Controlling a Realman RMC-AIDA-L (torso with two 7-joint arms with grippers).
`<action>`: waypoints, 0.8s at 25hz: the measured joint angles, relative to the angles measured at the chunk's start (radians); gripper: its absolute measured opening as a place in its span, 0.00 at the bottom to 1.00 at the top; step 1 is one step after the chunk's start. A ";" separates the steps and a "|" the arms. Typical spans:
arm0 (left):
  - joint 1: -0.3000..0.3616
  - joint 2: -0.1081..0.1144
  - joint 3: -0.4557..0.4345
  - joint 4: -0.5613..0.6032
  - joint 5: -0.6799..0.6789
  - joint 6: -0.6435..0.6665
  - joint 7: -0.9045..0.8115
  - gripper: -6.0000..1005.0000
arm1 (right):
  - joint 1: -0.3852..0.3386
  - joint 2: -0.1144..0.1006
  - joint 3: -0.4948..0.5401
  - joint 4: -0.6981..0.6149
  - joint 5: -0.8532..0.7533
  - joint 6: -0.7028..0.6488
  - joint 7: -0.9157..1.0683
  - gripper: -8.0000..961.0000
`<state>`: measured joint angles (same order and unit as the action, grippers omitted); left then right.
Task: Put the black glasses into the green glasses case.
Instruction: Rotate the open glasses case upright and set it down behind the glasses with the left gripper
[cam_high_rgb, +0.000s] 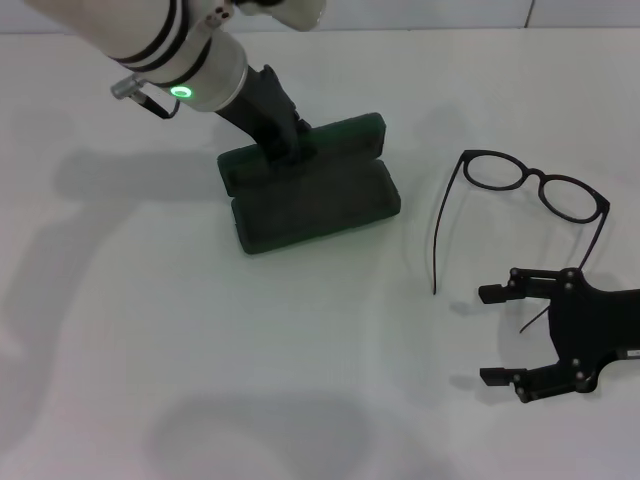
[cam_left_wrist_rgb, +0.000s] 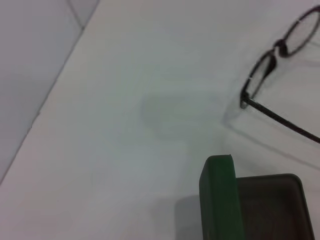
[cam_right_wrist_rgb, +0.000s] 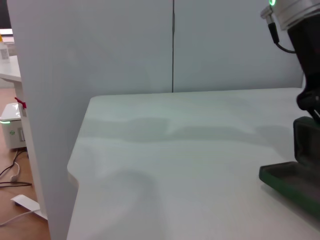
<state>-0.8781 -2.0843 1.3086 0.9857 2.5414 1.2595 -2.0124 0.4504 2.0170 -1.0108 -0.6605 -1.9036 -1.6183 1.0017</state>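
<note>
Green glasses case (cam_high_rgb: 315, 200): open on the table (cam_high_rgb: 200, 380), lid raised, tray empty. Left gripper (cam_high_rgb: 280, 140): at its lid; finger state cannot be told. Black glasses (cam_high_rgb: 530, 195): unfolded, right of case, apart, not yet picked up. Right gripper (cam_high_rgb: 500, 335): just beside glasses, jaws spread wide, holding nothing.

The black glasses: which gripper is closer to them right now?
The right. The right gripper hovers open above the table just short of the black glasses, beside their temple arm. The left gripper is across at the green glasses case, on its lid.
</note>
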 joint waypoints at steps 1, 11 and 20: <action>0.005 -0.001 0.001 0.007 -0.002 0.003 0.023 0.23 | 0.001 0.000 0.000 0.001 0.000 0.000 0.000 0.89; 0.018 -0.005 0.045 0.020 -0.059 0.083 0.192 0.24 | -0.002 -0.001 0.000 0.001 0.000 0.000 0.000 0.89; 0.022 -0.006 0.062 0.031 -0.063 0.089 0.206 0.25 | -0.001 0.000 0.000 0.001 0.000 0.000 0.000 0.89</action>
<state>-0.8560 -2.0903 1.3706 1.0164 2.4779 1.3481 -1.8065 0.4493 2.0169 -1.0108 -0.6596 -1.9036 -1.6183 1.0017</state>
